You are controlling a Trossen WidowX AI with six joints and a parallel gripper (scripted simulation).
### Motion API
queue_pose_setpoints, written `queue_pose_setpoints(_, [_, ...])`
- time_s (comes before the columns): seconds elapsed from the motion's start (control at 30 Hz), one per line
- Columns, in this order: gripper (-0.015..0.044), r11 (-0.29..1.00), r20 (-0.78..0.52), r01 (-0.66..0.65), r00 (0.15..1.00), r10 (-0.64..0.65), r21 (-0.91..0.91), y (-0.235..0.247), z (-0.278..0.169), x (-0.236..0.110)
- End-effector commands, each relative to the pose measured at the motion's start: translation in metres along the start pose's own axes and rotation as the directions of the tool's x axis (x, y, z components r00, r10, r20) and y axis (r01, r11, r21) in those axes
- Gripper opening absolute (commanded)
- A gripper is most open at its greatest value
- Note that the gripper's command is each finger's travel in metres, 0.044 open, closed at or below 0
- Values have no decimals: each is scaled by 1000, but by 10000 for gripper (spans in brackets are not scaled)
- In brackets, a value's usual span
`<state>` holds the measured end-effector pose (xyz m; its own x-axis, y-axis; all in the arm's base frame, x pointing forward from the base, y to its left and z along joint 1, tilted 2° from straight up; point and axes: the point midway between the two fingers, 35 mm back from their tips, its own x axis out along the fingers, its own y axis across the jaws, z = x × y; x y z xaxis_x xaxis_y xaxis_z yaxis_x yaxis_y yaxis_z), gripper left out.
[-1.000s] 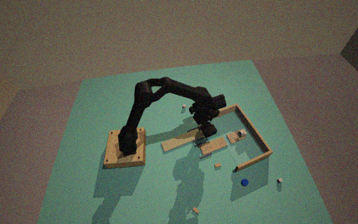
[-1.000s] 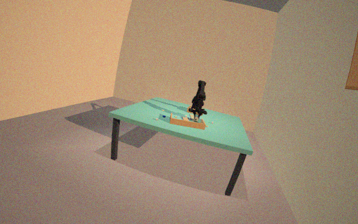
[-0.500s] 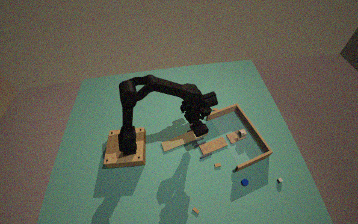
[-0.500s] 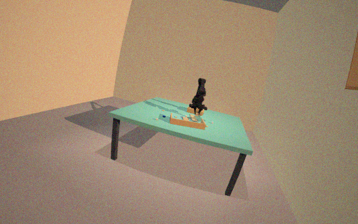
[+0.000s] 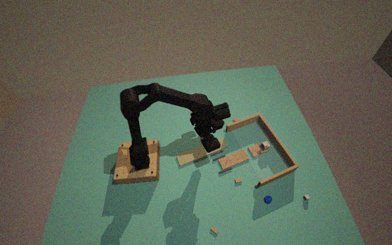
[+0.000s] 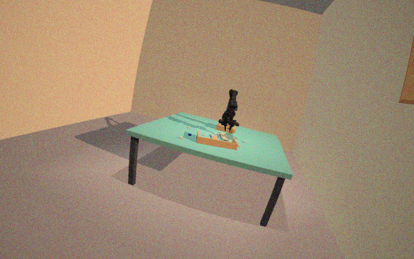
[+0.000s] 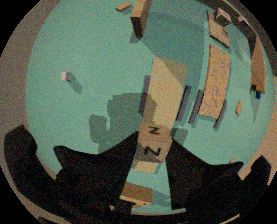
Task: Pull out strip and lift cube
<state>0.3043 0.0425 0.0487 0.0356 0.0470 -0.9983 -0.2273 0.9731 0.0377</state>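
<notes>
A three-sided wooden fence stands on the green table, open toward the robot's base. Inside and in front of it lie two shorter tan pieces, one at the opening and a smaller one farther in carrying a pale cube. Thin dark rails lie between the strips. Scattered around (all well apart from the arm) are a blue disc, a small white block to the right, and tan bits nearer the front.

The long strip runs from the fence's left side toward the base. In the wrist view the labelled cube is held up above it, pale with dark letter-like marks, and the gripper is clamped on this cube, a dark finger on either side.
</notes>
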Motion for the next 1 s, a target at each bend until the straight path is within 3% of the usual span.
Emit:
queue_pose_setpoints(0.0, [0, 1000, -2, 2, 1000, -2, -4, 0, -3, -12])
queue_pose_setpoints(0.17, [0, 1000, -2, 2, 1000, -2, -4, 0, -4, -34])
queue_pose_setpoints(0.97, [0, 1000, -2, 2, 1000, -2, -4, 0, -4, -34])
